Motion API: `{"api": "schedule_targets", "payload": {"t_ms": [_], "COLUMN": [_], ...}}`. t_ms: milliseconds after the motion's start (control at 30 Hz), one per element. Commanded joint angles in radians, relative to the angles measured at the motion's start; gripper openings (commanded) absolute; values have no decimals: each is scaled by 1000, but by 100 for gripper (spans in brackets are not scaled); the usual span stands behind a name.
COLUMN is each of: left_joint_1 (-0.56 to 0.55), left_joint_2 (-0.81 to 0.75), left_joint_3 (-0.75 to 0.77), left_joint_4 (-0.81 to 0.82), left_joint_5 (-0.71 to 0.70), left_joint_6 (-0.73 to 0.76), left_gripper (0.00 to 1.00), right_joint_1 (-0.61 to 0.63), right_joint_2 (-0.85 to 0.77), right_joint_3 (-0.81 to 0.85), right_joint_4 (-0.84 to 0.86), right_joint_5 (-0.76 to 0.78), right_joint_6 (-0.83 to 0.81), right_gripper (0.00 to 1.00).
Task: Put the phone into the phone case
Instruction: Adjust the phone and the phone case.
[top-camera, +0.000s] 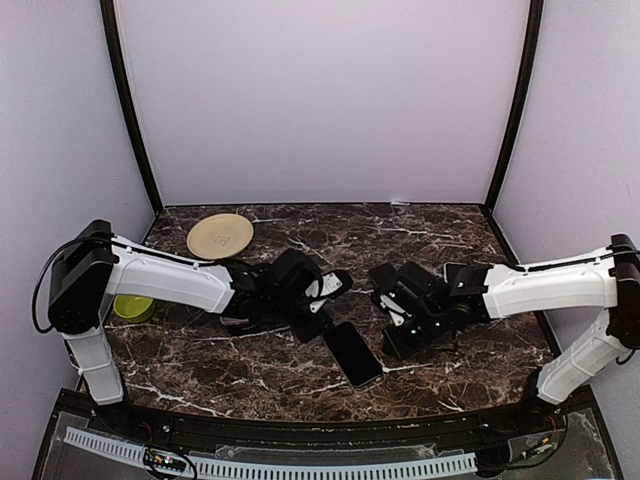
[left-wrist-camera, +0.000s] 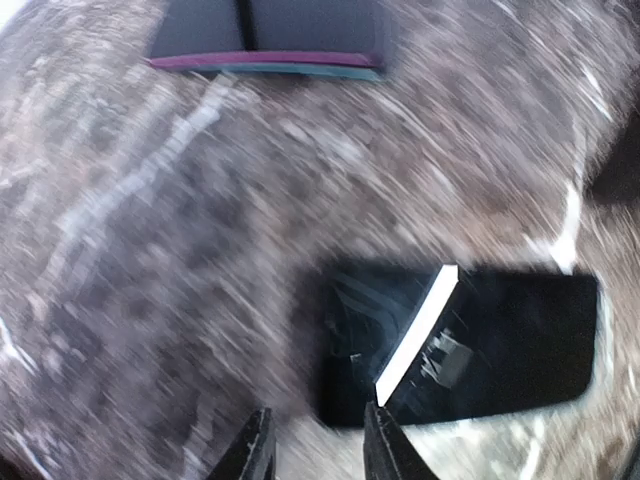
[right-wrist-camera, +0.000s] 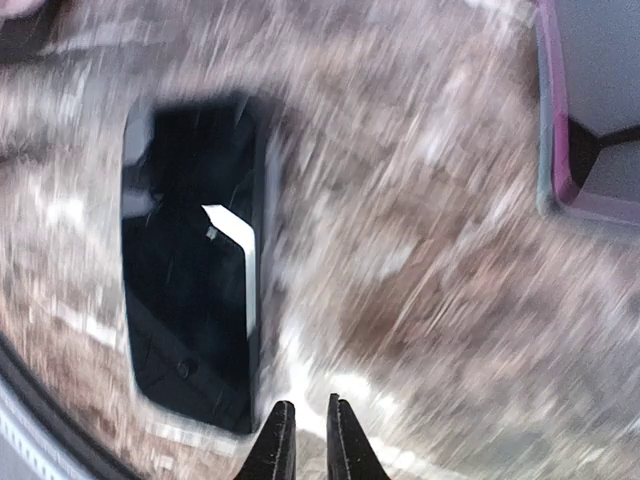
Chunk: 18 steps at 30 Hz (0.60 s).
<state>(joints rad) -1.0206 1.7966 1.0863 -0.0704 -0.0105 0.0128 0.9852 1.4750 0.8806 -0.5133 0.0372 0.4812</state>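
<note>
The black phone (top-camera: 352, 353) lies flat, screen up, on the marble table between the two arms; it also shows in the left wrist view (left-wrist-camera: 470, 340) and the right wrist view (right-wrist-camera: 190, 290). The phone case (left-wrist-camera: 265, 40), dark with a purple and teal rim, lies further back; its rim shows at the right edge of the right wrist view (right-wrist-camera: 590, 120). In the top view the right arm mostly hides it. My left gripper (top-camera: 308, 322) (left-wrist-camera: 315, 450) is open and empty, just left of the phone's end. My right gripper (top-camera: 393, 338) (right-wrist-camera: 310, 440) is almost closed and empty, just right of the phone.
A tan plate (top-camera: 220, 236) sits at the back left. A green bowl (top-camera: 133, 307) sits behind the left arm. The table's front edge (top-camera: 300, 420) runs close below the phone. Both wrist views are motion-blurred.
</note>
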Motion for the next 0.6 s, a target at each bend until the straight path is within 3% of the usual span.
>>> {"api": "schedule_targets", "payload": {"t_ms": [0,233,567], "left_joint_1": [63,85,34], "left_joint_2": [94,211,258], "left_joint_3": [124,220,229], "left_joint_4": [-54,-69,-60], "left_joint_5": [-53,-76,-75], "left_joint_6": [-9,-2,35], "left_gripper": [31,30,30], "right_joint_1": [96,164,198], "right_joint_2": [-63,-102,-35], "right_joint_3": [-67,-200,-239], "right_joint_4": [-35,138,208], "right_joint_5": [-27,-99,-104], "right_joint_6": [134,280,349], "right_gripper": [14,8,4]}}
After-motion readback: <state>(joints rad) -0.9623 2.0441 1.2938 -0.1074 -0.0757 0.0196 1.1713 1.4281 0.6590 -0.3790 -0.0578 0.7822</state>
